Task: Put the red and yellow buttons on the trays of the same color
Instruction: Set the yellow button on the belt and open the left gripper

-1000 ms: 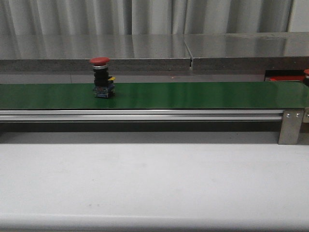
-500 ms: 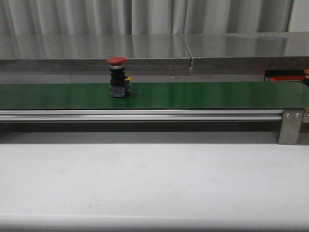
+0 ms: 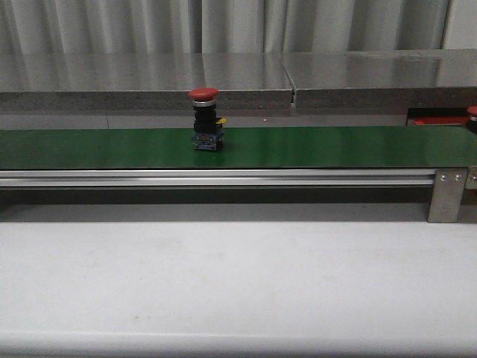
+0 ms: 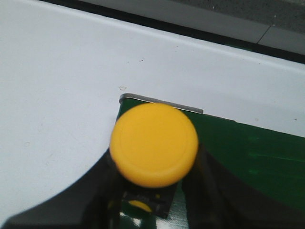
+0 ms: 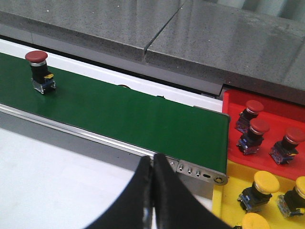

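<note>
A dark red button (image 3: 206,119) on a black and blue base stands upright on the green belt (image 3: 335,146), left of the middle. The right wrist view shows that same button (image 5: 38,71) far up the belt. My left gripper (image 4: 155,160) is shut on a yellow button (image 4: 153,143), held over the end of the belt (image 4: 252,162). My right gripper (image 5: 152,162) is shut and empty, near the belt's metal end bracket. Beyond that end lie the red tray (image 5: 233,102) holding three red buttons (image 5: 259,126) and the yellow tray (image 5: 224,195) holding several yellow buttons (image 5: 266,182). Neither gripper shows in the front view.
A grey stone ledge (image 3: 149,82) runs behind the belt. An aluminium rail (image 3: 223,177) and end bracket (image 3: 449,194) edge the belt's front. The white tabletop (image 3: 238,283) lies in front of it. A strip of the red tray (image 3: 441,121) shows at the far right.
The red button has travelled to the right along the green belt, staying upright. Nothing else in the front view has shifted.
</note>
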Robot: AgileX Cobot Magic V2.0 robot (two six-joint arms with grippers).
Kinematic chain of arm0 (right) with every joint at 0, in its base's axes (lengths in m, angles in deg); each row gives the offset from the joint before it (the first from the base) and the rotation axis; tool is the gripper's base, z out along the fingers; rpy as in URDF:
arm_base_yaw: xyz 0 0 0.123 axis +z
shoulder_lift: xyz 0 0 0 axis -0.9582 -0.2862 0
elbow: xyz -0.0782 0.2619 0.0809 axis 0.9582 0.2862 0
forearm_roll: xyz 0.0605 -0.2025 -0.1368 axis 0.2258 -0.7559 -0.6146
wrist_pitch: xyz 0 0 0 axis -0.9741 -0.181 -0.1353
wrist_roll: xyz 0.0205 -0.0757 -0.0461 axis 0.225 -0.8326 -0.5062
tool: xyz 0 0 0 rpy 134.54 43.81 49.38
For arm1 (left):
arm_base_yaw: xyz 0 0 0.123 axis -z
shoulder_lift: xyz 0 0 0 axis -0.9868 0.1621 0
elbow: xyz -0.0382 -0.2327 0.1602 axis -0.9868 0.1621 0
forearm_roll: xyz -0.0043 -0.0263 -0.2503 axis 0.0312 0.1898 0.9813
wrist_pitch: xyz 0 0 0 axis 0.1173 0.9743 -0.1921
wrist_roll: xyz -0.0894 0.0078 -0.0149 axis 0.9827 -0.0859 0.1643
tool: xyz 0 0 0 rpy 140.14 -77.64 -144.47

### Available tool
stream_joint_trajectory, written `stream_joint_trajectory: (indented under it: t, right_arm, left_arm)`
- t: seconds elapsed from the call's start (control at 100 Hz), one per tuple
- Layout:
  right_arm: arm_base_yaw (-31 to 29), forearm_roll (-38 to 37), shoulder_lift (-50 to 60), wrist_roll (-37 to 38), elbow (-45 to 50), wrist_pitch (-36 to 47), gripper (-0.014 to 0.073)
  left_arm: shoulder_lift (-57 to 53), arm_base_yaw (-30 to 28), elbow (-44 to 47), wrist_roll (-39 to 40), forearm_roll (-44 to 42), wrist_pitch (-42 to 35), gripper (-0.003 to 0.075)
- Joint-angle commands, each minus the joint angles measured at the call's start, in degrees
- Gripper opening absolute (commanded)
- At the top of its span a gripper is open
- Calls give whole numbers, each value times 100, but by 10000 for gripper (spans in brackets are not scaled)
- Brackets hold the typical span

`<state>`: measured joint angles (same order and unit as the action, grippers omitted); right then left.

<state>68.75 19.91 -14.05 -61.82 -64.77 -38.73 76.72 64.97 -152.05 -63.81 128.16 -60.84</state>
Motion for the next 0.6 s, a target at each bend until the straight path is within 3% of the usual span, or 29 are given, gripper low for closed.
stream_joint_trajectory:
  t: [0.0,0.41,0.51,0.59]
  right_arm:
    - [17,116,-13,-38,-138,377,-117]
    - [17,116,-13,-38,-138,377,-117]
    - [17,116,-13,-38,-138,377,-117]
    - [17,116,-13,-38,-138,377,-117]
  left_arm:
    - [-327,136,-67,-112,183,-569,41]
    - [55,378,6,-205,193,-770,62]
    - [55,378,6,-205,193,-781,148]
    - [45,387,-20,-205,193,-726,291]
